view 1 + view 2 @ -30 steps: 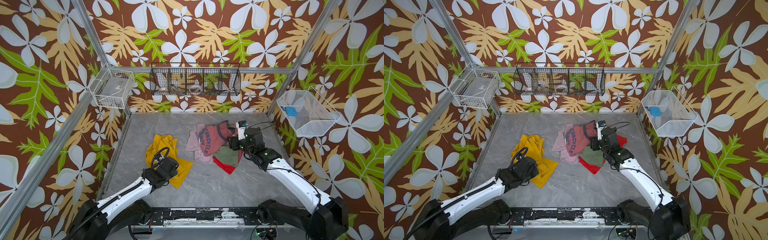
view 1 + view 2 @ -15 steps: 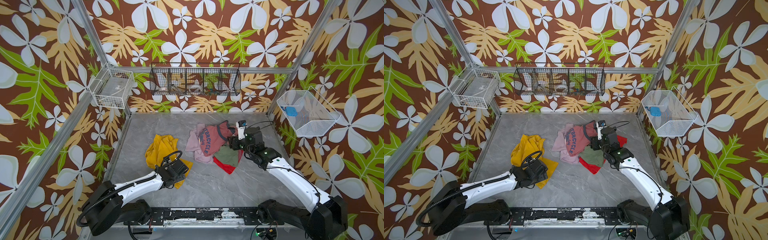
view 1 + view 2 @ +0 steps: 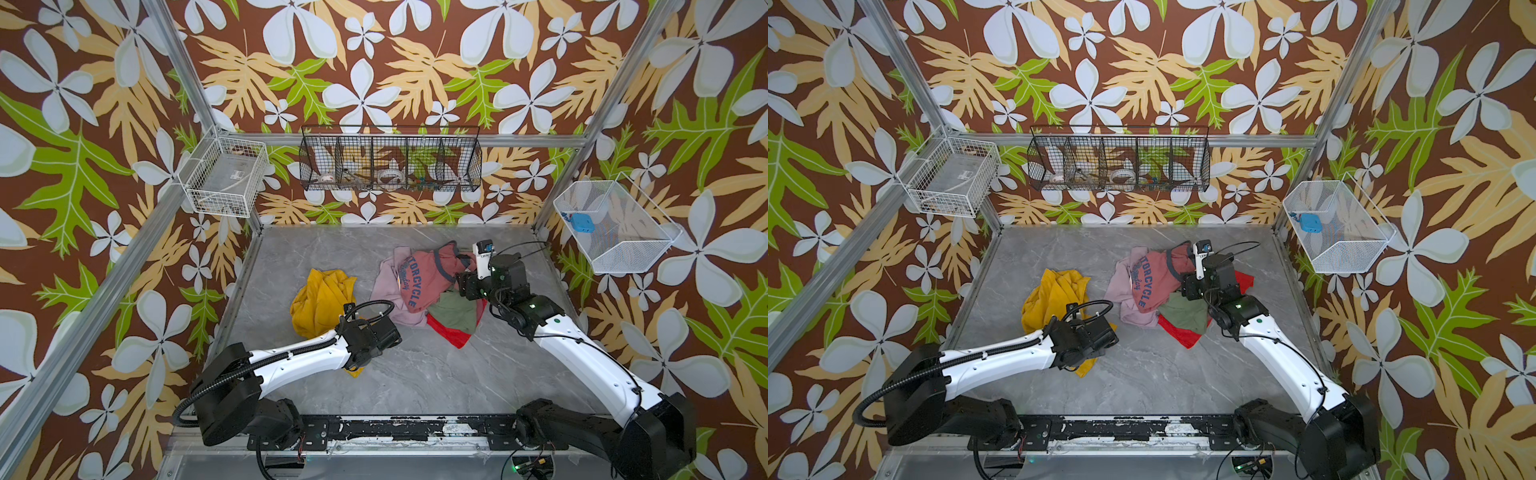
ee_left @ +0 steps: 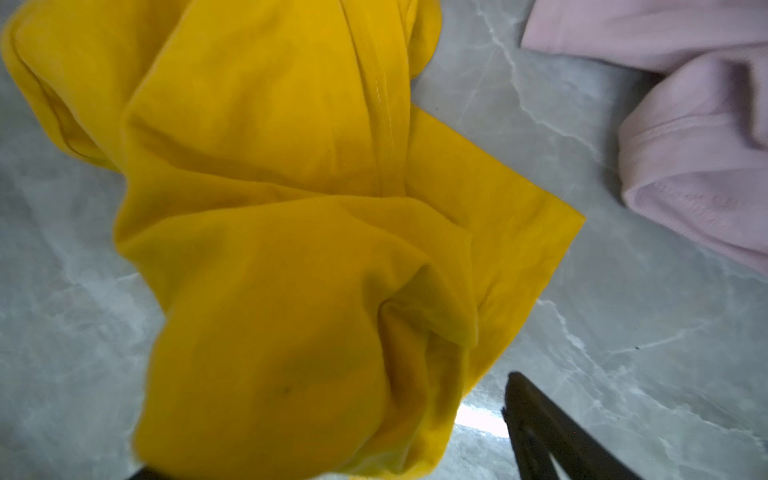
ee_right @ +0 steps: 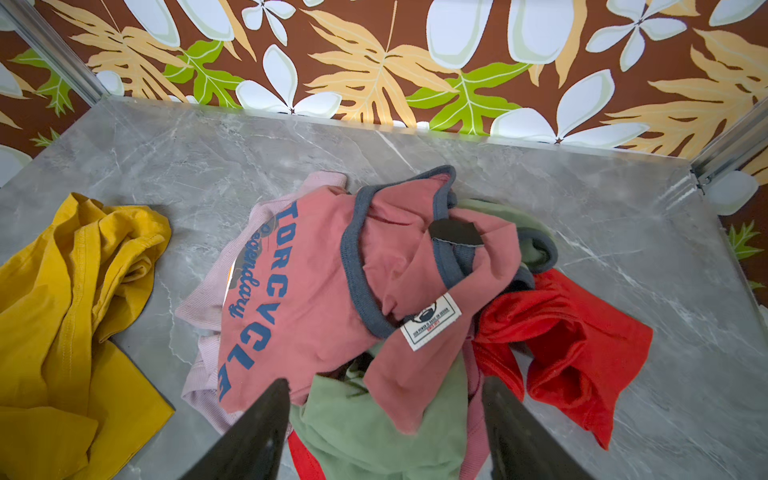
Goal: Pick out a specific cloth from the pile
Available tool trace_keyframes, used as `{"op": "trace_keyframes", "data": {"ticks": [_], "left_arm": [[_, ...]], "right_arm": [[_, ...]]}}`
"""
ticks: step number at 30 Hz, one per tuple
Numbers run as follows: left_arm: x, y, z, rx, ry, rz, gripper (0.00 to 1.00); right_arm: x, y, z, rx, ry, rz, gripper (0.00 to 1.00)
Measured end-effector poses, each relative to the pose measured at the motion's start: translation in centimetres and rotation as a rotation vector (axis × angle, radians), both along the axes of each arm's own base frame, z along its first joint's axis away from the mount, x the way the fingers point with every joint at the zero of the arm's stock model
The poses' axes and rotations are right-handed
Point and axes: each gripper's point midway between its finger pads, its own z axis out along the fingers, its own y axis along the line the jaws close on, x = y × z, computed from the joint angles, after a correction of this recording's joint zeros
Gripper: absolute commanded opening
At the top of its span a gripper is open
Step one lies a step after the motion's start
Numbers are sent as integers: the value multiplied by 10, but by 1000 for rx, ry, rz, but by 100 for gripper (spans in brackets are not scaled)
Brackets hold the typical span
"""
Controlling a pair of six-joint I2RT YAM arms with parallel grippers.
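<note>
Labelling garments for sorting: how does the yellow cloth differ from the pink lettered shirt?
The yellow cloth is plain; the pink shirt carries blue lettering and grey-blue trim. The yellow cloth lies alone on the table; the pink shirt tops the pile. Both are crumpled.

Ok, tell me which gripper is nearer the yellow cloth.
Left. The left gripper hangs over the near end of the yellow cloth; the right gripper is apart from it, over the pile.
</note>
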Motion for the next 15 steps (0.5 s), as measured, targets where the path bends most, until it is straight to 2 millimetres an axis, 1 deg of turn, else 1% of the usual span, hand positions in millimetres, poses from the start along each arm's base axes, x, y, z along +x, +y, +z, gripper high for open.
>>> {"op": "trace_keyframes", "data": {"ticks": [3, 5, 8, 11, 13, 15], "left_arm": [[7, -2, 14, 34, -28, -47, 93], [11, -3, 17, 80, -26, -82, 93], [16, -4, 19, 156, -17, -132, 96], [19, 1, 21, 214, -22, -158, 100], [19, 4, 22, 244, -25, -176, 100], [20, 4, 18, 267, -17, -211, 100]], "right_arm": [[0, 0, 0, -3, -1, 1, 73], [0, -1, 0, -5, -1, -1, 74], [0, -1, 0, -5, -2, -2, 75], [-2, -1, 1, -4, -3, -2, 75], [-2, -2, 0, -5, -1, -2, 76], [-3, -2, -1, -8, 6, -2, 76]]}}
